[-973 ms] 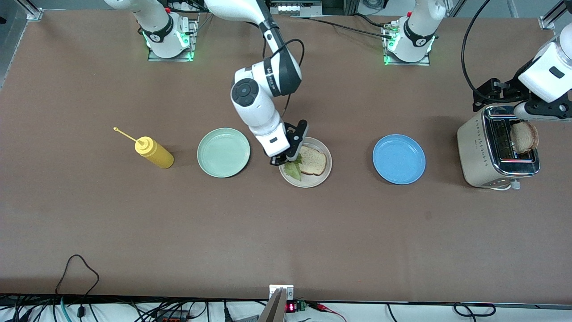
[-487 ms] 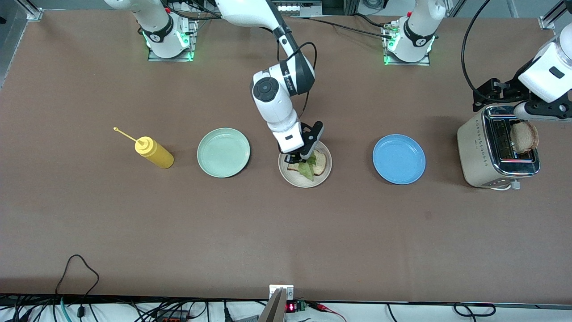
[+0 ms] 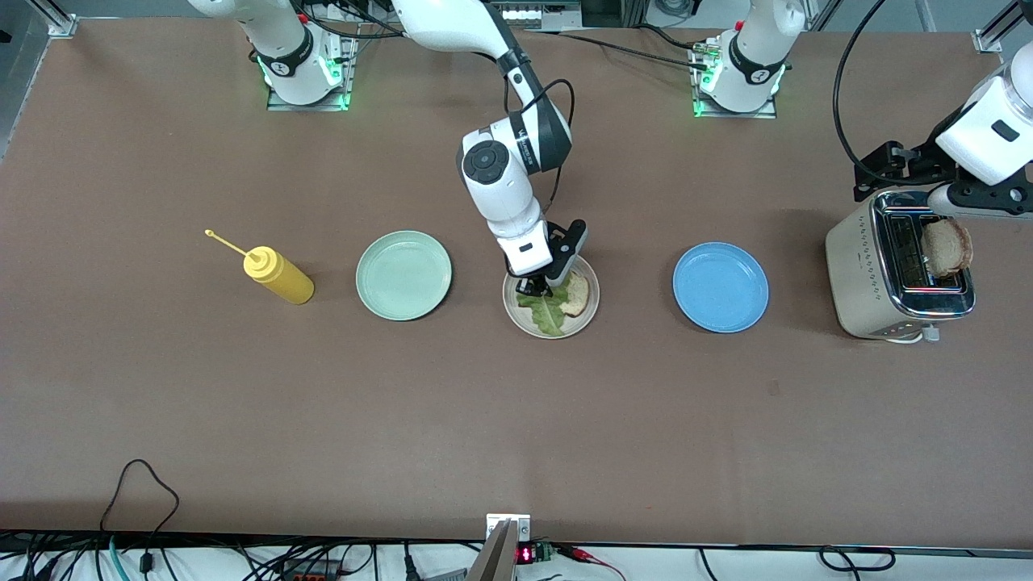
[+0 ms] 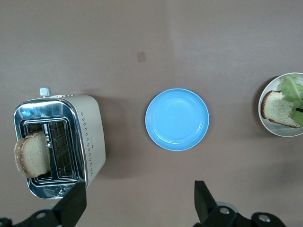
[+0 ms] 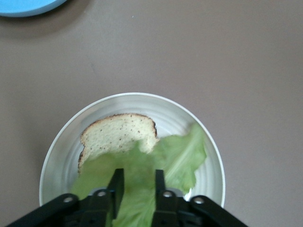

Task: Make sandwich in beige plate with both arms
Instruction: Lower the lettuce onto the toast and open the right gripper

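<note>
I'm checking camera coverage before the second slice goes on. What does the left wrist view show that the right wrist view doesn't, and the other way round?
Only the left wrist view shows the toaster with a bread slice standing in its slot, the whole blue plate, and the open left gripper above the table.

Only the right wrist view shows the right gripper, fingers parted, over the lettuce.

Both show the beige plate holding a bread slice partly covered by the lettuce, plus some of the blue plate.
</note>
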You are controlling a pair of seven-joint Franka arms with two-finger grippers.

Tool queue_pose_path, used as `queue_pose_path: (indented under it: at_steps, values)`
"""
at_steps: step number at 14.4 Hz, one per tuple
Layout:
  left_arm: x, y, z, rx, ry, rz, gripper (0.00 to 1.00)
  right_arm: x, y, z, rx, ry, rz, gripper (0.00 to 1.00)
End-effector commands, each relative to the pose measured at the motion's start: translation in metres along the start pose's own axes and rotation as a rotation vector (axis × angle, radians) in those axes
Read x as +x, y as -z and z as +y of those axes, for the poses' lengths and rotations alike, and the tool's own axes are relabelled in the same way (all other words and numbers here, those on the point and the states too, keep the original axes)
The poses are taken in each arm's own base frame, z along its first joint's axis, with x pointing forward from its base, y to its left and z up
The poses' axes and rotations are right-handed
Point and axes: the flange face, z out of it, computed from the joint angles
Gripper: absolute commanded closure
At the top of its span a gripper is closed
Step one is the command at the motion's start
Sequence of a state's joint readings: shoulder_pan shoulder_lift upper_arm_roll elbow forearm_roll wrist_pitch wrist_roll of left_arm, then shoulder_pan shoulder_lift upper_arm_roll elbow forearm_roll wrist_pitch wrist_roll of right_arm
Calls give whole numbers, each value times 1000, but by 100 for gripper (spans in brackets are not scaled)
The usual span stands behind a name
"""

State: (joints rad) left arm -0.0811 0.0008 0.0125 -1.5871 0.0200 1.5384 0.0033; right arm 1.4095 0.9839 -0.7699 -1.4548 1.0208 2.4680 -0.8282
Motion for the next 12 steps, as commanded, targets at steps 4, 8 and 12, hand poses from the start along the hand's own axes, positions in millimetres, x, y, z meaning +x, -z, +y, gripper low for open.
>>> queue_pose_path:
  at_steps: [4, 8, 12]
  values:
    - [1, 5, -4, -13, 2, -17, 0, 12, 13, 4, 3, -18, 35, 0]
    - [2, 3, -3, -13, 4, -21, 0, 15, 63, 53, -1, -145, -5, 0]
    - [9, -19, -3, -19, 7, -90, 0, 13, 139, 113, 10, -204, -112, 0]
